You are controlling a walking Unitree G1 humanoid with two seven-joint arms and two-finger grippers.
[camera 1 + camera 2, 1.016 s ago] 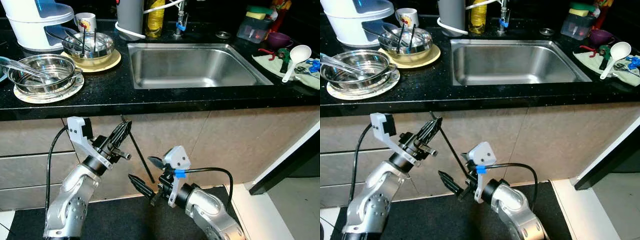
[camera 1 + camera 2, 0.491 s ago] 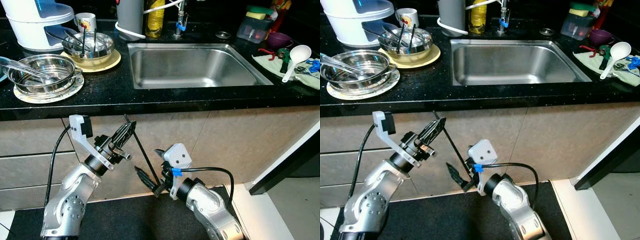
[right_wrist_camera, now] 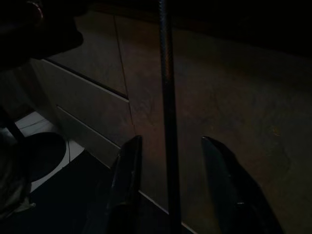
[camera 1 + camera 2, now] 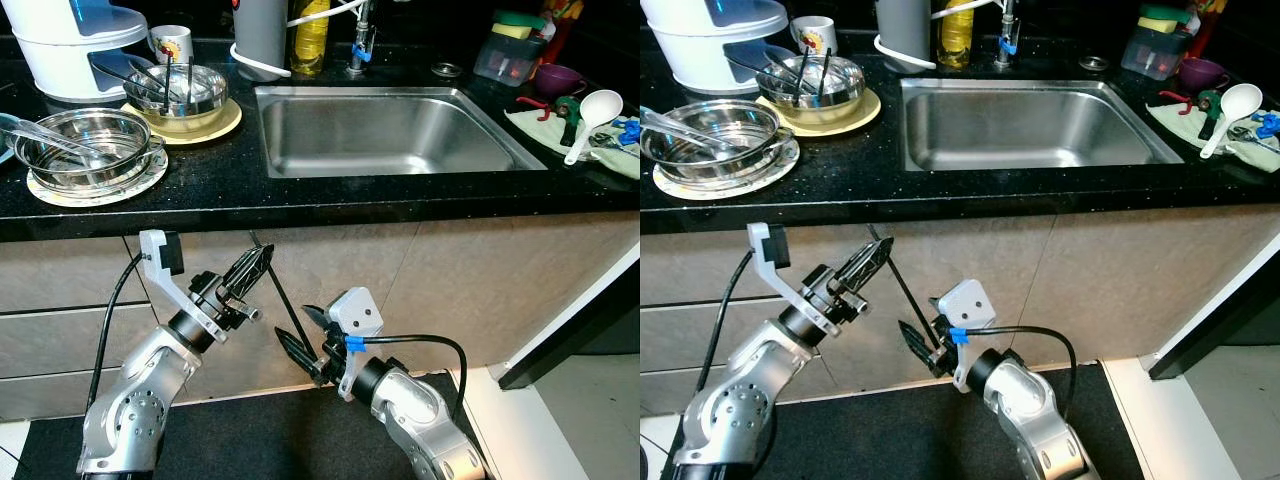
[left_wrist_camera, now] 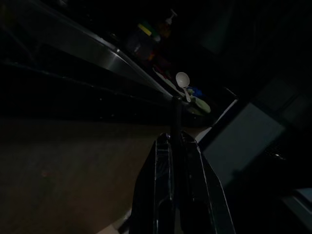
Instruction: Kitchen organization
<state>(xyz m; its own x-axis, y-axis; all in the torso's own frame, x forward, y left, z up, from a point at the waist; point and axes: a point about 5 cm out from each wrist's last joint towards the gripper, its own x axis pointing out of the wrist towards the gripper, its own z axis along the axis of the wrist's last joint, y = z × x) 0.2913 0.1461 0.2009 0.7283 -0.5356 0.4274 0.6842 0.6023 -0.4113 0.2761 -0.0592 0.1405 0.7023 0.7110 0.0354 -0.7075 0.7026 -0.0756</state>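
The left pincer (image 4: 252,268), held low in front of the cabinet below the desk (image 4: 300,185), is pinching the upper part of a thin black stick (image 4: 280,305), probably a chopstick; the left wrist view shows both fingers pressed against it with its tip poking out beyond them. The stick slants down toward the right pincer (image 4: 305,345), whose fingers stand spread with the stick running between them and neither finger clearly touching it in the right wrist view. I judge the step in hand to be a handover of the stick from left to right, below the desk edge. To do it well, the right pincer should centre the stick between its fingers and close squarely across it, not near its very end, and the left should let go only once that hold is firm, since so thin and smooth a rod could swivel or slip to the floor. Afterward the stick likely belongs with the other utensils in the steel bowl (image 4: 182,90) on the yellow plate (image 4: 225,122), or in the sink (image 4: 390,130), so lifting clear of the desk edge matters. No brand or writing can be read; the mug (image 4: 172,42) bears a picture too small to make out.
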